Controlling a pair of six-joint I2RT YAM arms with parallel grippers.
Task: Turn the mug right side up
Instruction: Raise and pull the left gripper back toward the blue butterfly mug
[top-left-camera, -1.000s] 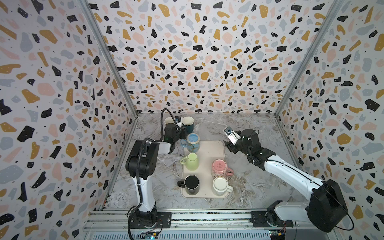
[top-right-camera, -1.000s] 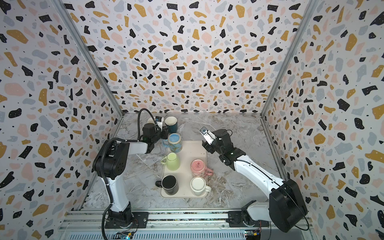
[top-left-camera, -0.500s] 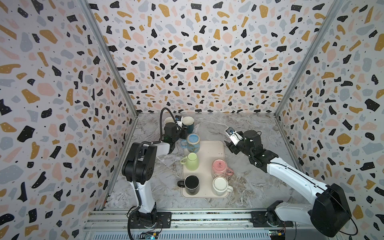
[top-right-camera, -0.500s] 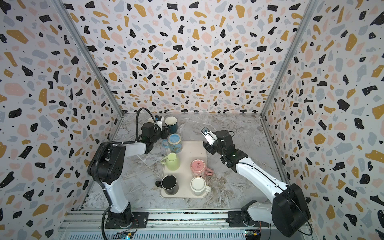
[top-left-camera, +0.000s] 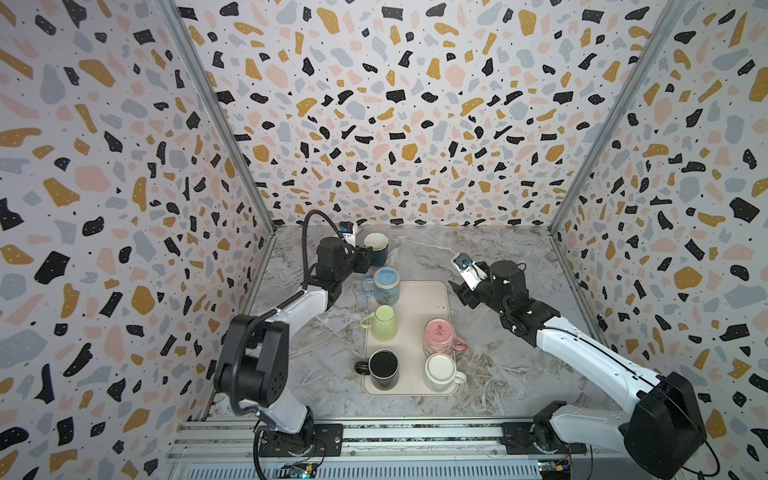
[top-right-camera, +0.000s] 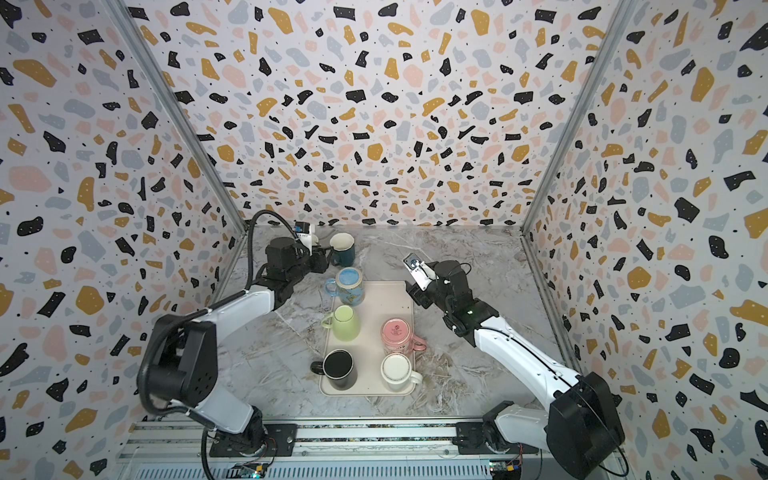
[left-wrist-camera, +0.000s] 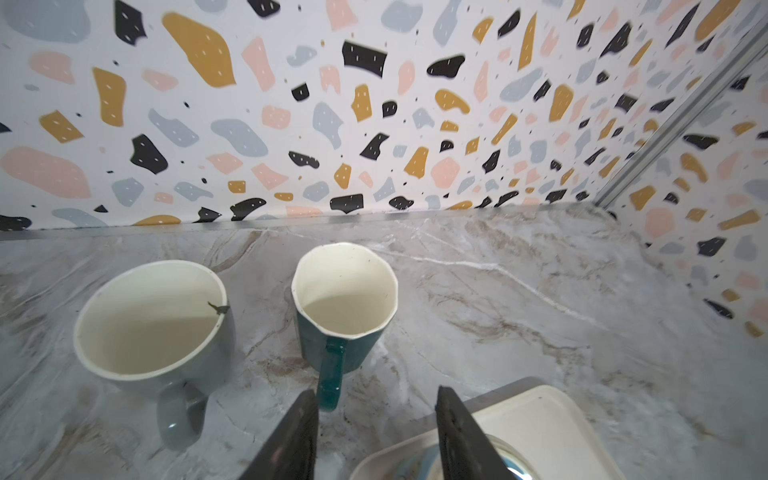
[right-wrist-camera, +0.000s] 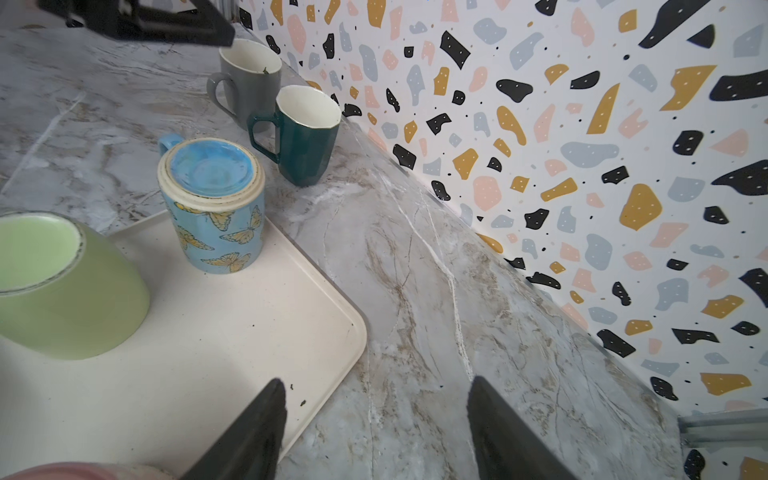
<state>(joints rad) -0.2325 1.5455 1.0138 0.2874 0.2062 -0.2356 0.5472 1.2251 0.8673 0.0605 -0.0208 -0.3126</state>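
A teal mug (left-wrist-camera: 345, 299) stands upright on the marble table, mouth up, also seen in both top views (top-left-camera: 377, 249) (top-right-camera: 343, 248). Its handle (left-wrist-camera: 331, 374) points at my left gripper (left-wrist-camera: 376, 399), which is open just behind it; the handle's end lies beside one fingertip, within the span of the jaws. My right gripper (right-wrist-camera: 376, 386) is open and empty over the tray's far right corner (right-wrist-camera: 349, 324), seen from above in a top view (top-left-camera: 462, 294). A blue butterfly mug (right-wrist-camera: 212, 208), a green mug (top-left-camera: 382, 323) and a pink mug (top-left-camera: 439, 336) stand upside down on the tray.
A grey mug (left-wrist-camera: 153, 320) stands upright next to the teal one, near the back wall. A black mug (top-left-camera: 383, 368) and a white mug (top-left-camera: 441, 372) stand upside down at the front of the cream tray (top-left-camera: 415, 299). Patterned walls close in the table on three sides.
My left gripper's jaws have widened and let go of the teal mug's handle. My right arm has shifted a little to the right, still open.
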